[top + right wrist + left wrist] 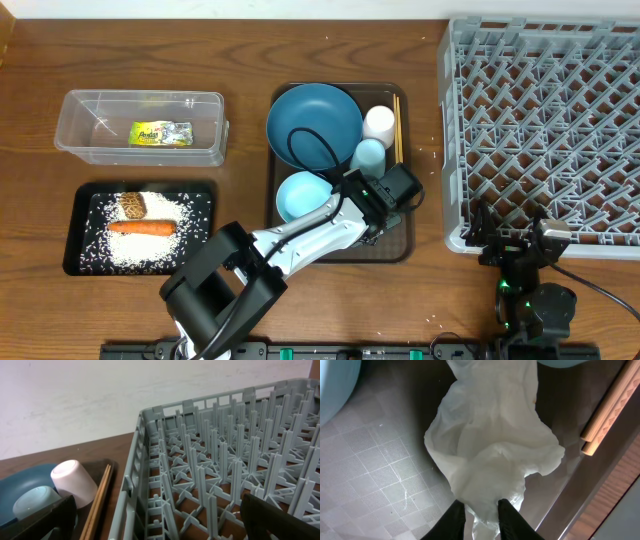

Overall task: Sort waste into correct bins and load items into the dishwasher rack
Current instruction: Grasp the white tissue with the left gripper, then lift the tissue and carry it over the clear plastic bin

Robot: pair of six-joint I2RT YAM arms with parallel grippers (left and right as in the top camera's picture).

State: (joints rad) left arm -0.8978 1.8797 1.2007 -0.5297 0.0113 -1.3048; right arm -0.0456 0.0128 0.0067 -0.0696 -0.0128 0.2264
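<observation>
left end effector pinches just the 6 o'clock tail of the white tissue; thin grip could slip on lifting

The overhead camera looks straight down on most of the table, far enough to take in most things on it. The left wrist camera hangs very close over the brown tray, facing down past the left hand at a crumpled white sheet. The right wrist camera looks level across the rack ahead of the right hand. The chopsticks and a white cup left of that hand also show overhead.
</observation>
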